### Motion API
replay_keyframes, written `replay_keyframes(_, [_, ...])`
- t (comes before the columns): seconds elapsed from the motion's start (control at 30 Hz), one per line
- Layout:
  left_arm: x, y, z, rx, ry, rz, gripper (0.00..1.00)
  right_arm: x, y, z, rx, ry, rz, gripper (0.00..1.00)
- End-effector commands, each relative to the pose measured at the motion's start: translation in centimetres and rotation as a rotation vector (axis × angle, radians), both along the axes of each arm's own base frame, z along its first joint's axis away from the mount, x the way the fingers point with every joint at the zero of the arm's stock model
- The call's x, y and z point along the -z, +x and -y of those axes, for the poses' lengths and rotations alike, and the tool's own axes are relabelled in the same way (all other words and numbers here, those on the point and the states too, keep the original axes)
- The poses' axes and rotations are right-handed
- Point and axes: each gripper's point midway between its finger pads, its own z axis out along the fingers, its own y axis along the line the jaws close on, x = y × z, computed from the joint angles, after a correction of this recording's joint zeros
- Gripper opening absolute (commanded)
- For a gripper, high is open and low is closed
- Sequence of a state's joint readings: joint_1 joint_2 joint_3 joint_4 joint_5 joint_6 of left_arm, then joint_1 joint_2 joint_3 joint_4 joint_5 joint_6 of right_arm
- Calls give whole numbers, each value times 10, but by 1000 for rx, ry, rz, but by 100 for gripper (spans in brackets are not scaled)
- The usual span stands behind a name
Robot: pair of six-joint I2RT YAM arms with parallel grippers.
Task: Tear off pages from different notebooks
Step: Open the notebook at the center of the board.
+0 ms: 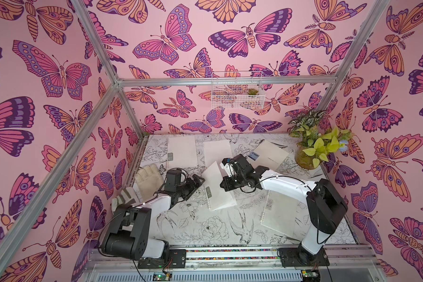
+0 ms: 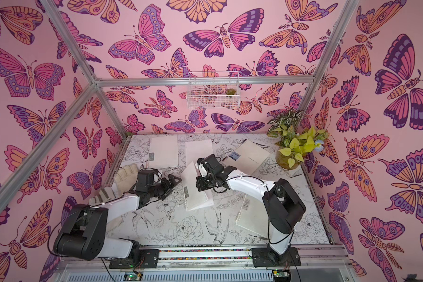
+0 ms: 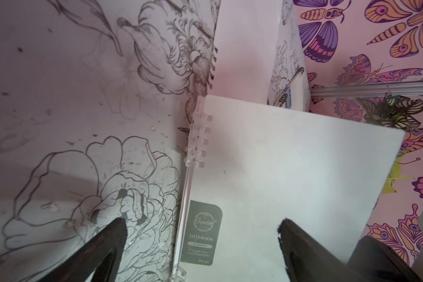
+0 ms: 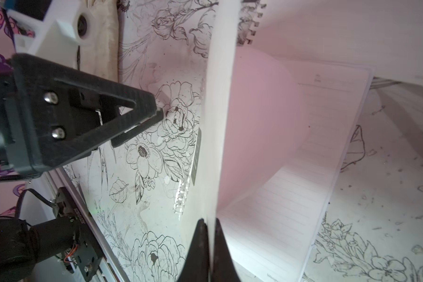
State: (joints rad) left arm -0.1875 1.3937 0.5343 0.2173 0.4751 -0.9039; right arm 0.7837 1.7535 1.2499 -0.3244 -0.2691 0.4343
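In both top views the whole scene is seen from high above its front edge, angled down toward the table [image 1: 205,234] and back wall [image 1: 193,122]. The wrist views are taken close over the table, past the left gripper [image 3: 202,221] and right gripper [image 4: 208,221]; the central notebook [image 1: 220,200] is shared by all four.

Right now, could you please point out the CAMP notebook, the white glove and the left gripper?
CAMP notebook [image 1: 270,156]: in a top view, middle of its cover.
white glove [image 1: 149,182]: in a top view, its middle.
left gripper [image 3: 202,221]: left wrist view, midway between its open fingertips.
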Motion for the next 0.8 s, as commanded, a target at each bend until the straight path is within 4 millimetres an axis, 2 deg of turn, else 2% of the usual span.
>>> replay_keyframes(0.0, [-20,8,-7,-54,5,31,100,-2,-7,11,-21,-166,64,4])
replay_keyframes(0.1, [-35,15,-2,-58,-29,57,100,-6,-7,6,-29,-217,91,6])
replay_keyframes(0.27, [-47,24,8,-56,-97,79,100,-14,-8,-3,-51,-336,158,8])
replay_keyframes(0.43, [-60,28,4,-93,-114,122,100,-12,-8,-6,-54,-401,174,9])
replay_keyframes(0.67, [-66,29,5,-106,-125,134,100,-10,-12,-23,-84,-448,200,14])
replay_keyframes(0.77, [-64,30,9,-93,-134,121,100,-15,-15,-33,-94,-447,230,14])
